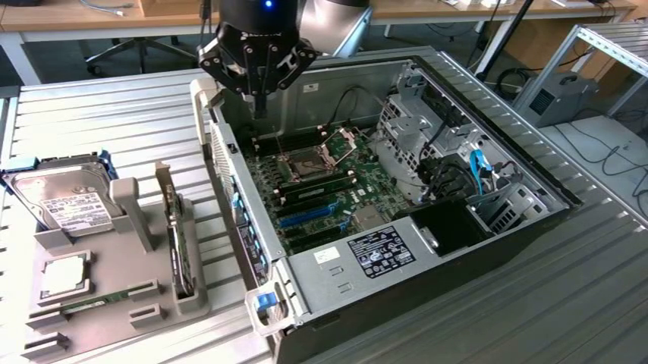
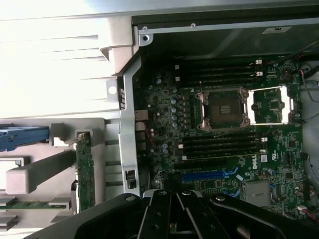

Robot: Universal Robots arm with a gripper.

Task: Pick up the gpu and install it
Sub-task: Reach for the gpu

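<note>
Above the computer case, the gripper is hanging with jaws shut, holding nothing; grabbing the gpu likely needs them wide.

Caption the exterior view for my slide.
Shut gripper above the open computer case; gpu upright in the grey holder beside it.

Table of ribbed matt metal — parts holder smooth grey plastic.

The ribbed metal table carries an open computer case across its middle. A grey parts holder lies just beside the case, toward the table's edge on the exterior view's left.
</note>
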